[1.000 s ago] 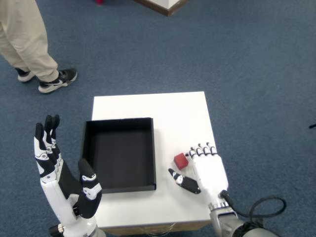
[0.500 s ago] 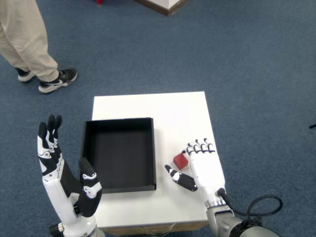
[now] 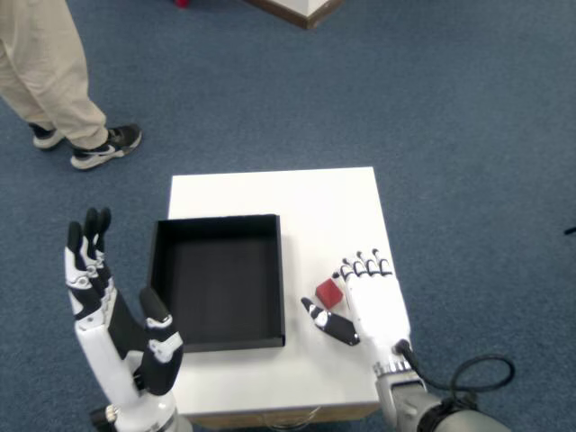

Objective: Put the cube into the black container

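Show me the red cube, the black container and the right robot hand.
red cube point(image 3: 329, 292), head view, top face.
black container point(image 3: 219, 280), head view, bare floor.
right robot hand point(image 3: 371, 301), head view, back of hand.

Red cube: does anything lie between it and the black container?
Nothing visible does. The red cube sits on the white table at the right hand, and only bare tabletop separates it from the black container, whose right wall it must clear.

text: none legible | labels: none | numbers: none

white table point(image 3: 306, 202), blue carpet point(image 3: 450, 117), person's legs point(image 3: 45, 72)
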